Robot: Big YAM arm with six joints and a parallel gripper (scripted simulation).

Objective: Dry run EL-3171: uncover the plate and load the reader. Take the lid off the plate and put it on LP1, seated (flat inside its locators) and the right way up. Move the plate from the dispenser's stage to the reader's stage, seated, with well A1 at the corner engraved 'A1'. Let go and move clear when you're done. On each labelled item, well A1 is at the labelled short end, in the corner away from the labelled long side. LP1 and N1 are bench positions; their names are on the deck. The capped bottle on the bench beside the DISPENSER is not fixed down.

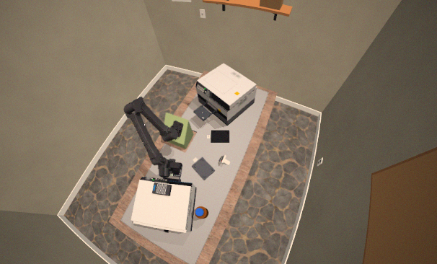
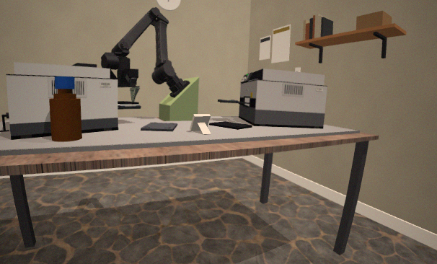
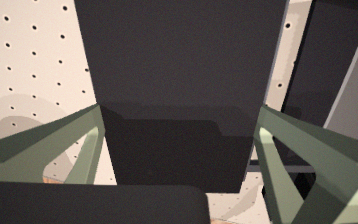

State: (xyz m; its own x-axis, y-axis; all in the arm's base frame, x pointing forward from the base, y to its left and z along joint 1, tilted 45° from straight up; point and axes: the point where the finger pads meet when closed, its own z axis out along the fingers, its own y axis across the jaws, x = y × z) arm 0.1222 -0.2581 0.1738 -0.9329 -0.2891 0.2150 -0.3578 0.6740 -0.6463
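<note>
My gripper (image 1: 176,173) (image 2: 134,101) (image 3: 178,112) points down at the dispenser's stage, its green fingertips against both long edges of the plain dark lid (image 3: 180,60). The plate under the lid is hidden in the wrist view. The dispenser (image 1: 161,207) (image 2: 92,108) stands at the near left. The reader (image 1: 227,84) (image 2: 290,102) stands at the far end, its stage (image 1: 202,111) (image 2: 228,101) out and bare. Two dark bench positions lie between them, one grey-blue (image 1: 202,168) (image 2: 159,126), one black (image 1: 220,136) (image 2: 231,125); their names are not readable.
The capped bottle (image 1: 201,212) (image 2: 65,117) stands upright beside the dispenser. A green sloped block (image 1: 187,131) (image 2: 186,104) stands near the arm. A small white stand (image 1: 225,160) (image 2: 201,118) stands near the two bench positions. A keypad (image 1: 161,189) lies on the dispenser's top.
</note>
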